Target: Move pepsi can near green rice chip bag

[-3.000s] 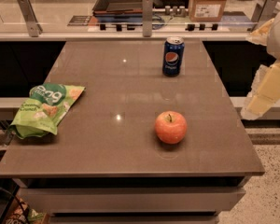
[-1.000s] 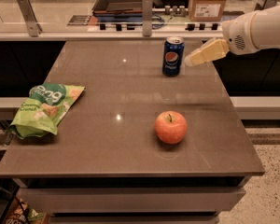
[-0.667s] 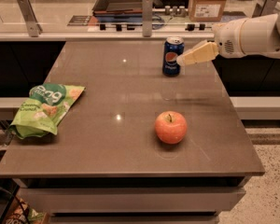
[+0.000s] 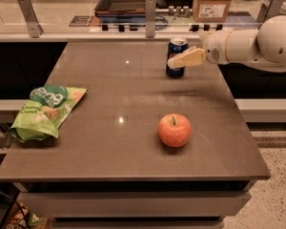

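The pepsi can (image 4: 177, 47) stands upright at the far right of the brown table (image 4: 109, 128). It is dark blue with a silver top. My gripper (image 4: 175, 61) reaches in from the right at the can's height. It is open, and one cream finger (image 4: 188, 58) lies across the front of the can's middle. The can rests on the table. The green rice chip bag (image 4: 46, 111) lies flat near the table's left edge, far from the can.
A red-orange apple (image 4: 174, 130) sits on the table in front of the can, right of centre. My white arm (image 4: 257, 44) stretches over the table's right edge. A counter with a glass rail, a tray and a cardboard box (image 4: 213, 3) runs behind the table.
My arm has swung in from the right side of the table toward the can. The gripper now overlaps the can. The can, the bag and the apple have not moved.
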Motion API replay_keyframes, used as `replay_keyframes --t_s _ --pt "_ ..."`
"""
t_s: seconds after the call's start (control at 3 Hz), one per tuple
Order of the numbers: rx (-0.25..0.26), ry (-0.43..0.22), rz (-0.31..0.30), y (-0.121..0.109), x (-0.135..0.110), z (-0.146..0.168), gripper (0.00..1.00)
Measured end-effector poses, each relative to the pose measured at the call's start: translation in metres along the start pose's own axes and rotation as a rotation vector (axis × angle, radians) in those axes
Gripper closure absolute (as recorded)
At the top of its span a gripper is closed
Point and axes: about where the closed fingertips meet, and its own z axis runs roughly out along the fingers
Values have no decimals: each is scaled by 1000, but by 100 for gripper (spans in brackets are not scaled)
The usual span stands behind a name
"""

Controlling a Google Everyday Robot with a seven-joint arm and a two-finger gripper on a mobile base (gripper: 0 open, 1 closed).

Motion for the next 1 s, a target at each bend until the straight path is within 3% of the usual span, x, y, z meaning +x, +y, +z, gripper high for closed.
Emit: replay_keyframes --t_s 0.67,1.0 --pt "-3 -9 9 -2 1 4 0" --pt "-3 -57 46 -6 8 13 0"
